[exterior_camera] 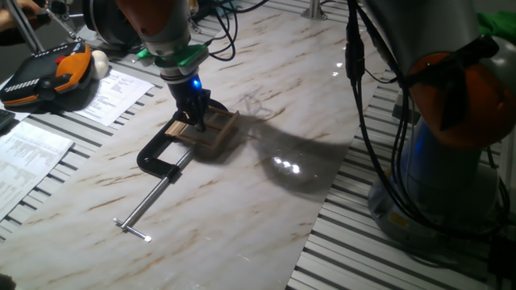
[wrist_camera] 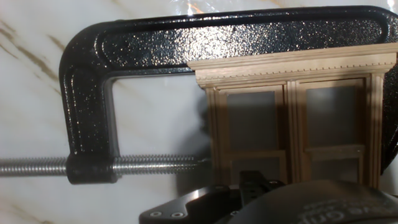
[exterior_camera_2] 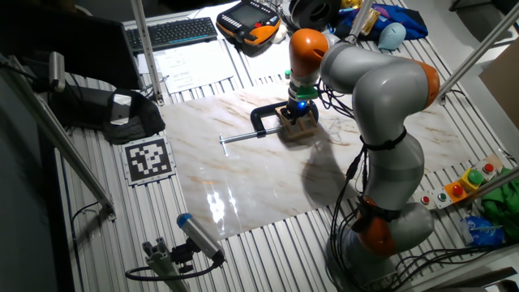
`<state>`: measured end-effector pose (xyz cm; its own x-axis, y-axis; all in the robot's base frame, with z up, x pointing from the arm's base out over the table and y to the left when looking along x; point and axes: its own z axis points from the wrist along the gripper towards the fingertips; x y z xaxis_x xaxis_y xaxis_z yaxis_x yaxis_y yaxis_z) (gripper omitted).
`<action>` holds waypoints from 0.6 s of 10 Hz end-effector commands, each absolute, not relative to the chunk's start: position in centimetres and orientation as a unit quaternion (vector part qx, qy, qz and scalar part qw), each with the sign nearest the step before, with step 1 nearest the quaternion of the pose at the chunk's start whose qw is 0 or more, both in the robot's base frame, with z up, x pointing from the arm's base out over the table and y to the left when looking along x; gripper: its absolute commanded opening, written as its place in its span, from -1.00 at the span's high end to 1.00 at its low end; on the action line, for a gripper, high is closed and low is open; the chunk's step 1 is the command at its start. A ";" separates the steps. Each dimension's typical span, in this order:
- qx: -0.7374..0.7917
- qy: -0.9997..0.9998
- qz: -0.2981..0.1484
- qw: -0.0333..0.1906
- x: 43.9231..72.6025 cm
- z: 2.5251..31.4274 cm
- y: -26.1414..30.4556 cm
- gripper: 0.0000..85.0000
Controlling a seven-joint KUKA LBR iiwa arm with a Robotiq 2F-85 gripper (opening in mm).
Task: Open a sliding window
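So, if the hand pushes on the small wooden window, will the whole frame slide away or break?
The sliding window probably will not slide away: the black C-clamp lies flat around it on the marble table. Its dividing bars look thin, so they may be fragile under a hard push. The light wood looks light for its size, so without the clamp it would likely shift easily.

One window (exterior_camera: 211, 131) is lying at the counter's (exterior_camera: 242, 201) centre, with one clamp (exterior_camera: 161, 157) sitting at its 8 o'clock. One arm (exterior_camera_2: 381, 89) is reaching in. Two paper sheets (exterior_camera: 113, 93) are lying at 10 o'clock, beside one pendant (exterior_camera: 48, 74). One keyboard (exterior_camera_2: 180, 32) and one tag (exterior_camera_2: 148, 158) are showing.
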<state>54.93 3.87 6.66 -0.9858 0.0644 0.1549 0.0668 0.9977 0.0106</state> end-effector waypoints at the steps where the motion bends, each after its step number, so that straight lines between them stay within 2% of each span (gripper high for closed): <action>1: -0.034 -0.996 -0.008 0.078 54.9 6.5 3.9 1.00; 6: -0.034 -0.996 -0.004 0.079 55.0 5.9 4.0 1.00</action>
